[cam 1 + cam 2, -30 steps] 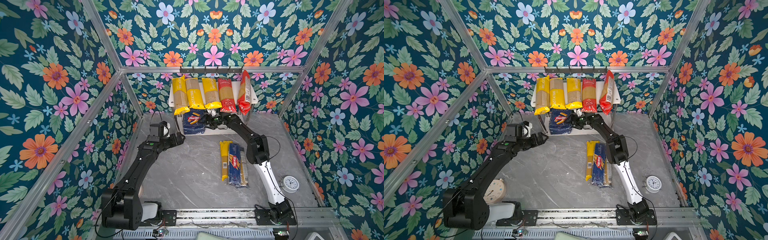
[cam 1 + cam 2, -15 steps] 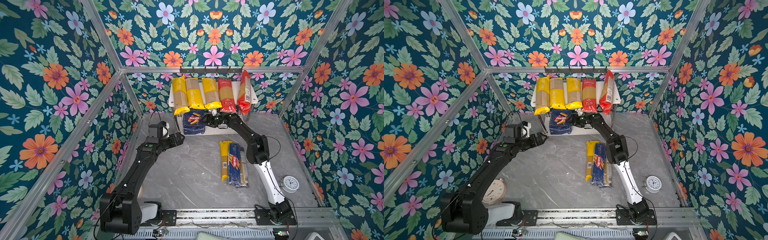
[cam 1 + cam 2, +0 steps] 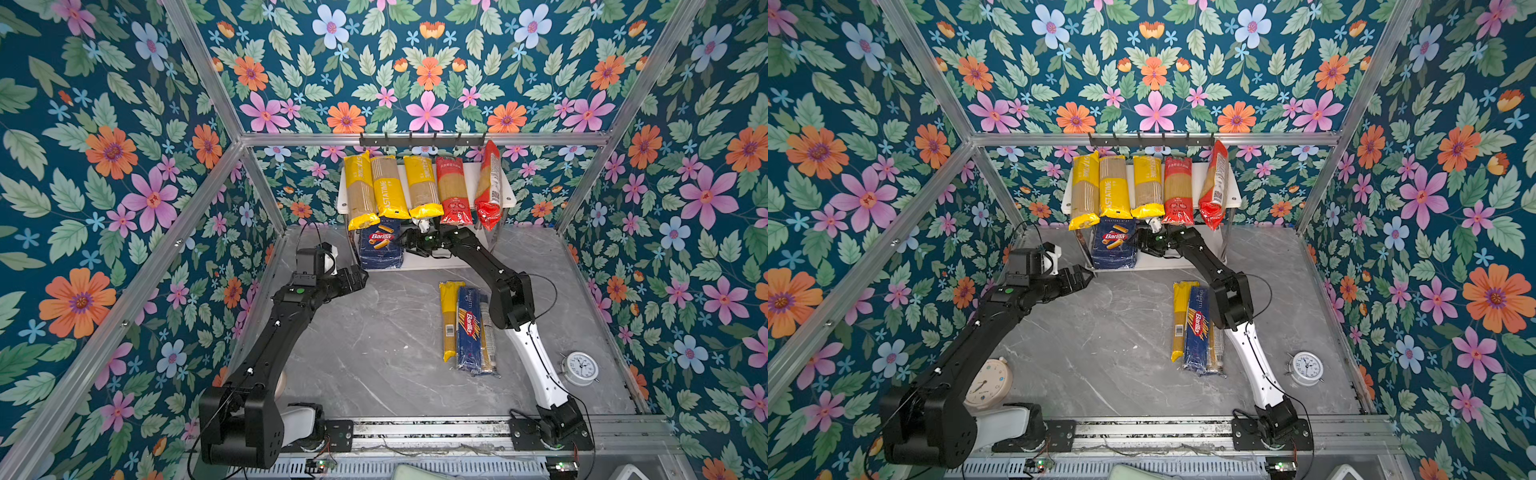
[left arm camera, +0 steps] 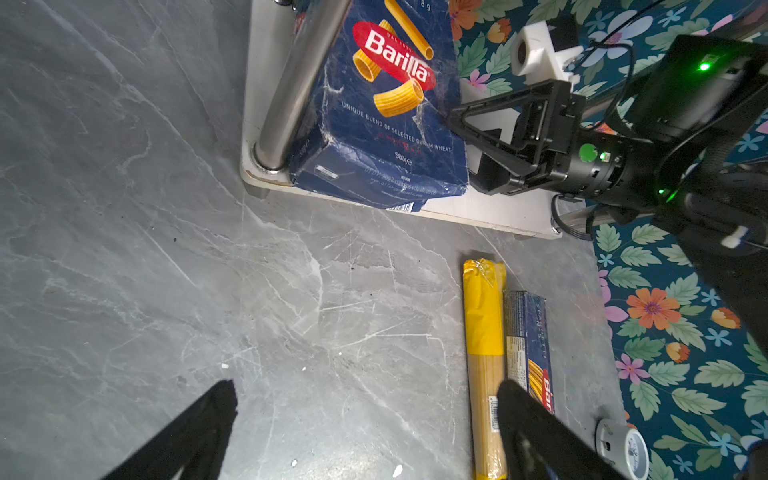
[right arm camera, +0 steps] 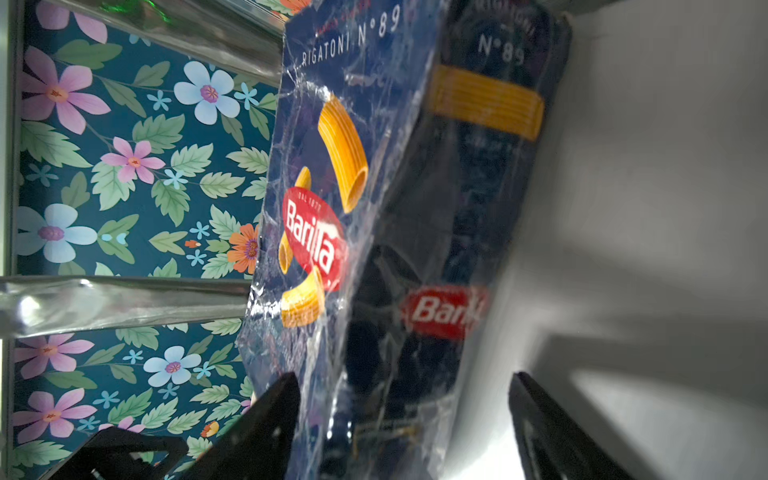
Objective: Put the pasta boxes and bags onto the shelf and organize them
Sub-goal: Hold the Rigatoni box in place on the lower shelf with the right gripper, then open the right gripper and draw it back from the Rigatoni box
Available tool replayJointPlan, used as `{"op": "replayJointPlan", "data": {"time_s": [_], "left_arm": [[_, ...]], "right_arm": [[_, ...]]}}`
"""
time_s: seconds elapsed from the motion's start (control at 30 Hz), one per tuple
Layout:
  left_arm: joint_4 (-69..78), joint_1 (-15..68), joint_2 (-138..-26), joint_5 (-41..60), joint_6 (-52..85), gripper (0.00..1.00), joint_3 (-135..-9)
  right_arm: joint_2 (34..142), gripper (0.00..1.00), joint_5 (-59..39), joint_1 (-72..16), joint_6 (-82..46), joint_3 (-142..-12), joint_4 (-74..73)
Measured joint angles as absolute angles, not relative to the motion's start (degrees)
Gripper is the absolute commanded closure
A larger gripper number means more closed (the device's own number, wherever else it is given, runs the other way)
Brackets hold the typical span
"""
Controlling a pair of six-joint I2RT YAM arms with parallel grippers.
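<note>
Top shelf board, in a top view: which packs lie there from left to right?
first yellow plastic spaghetti bag → second yellow plastic spaghetti bag → third yellow plastic spaghetti bag → flat red plastic spaghetti bag → tilted red plastic spaghetti bag
</note>
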State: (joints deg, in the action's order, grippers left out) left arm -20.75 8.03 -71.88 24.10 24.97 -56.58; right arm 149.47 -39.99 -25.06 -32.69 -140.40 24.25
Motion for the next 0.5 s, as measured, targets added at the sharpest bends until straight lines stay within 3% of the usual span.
{"op": "replayJointPlan", "data": {"time_s": [0.5], "left_arm": [[-20.6, 8.21, -61.06, 18.92, 25.67, 0.01, -46.81]], "right_arm": [[125.29, 0.14, -37.3, -27.03, -28.42, -105.08, 23.81]]}}
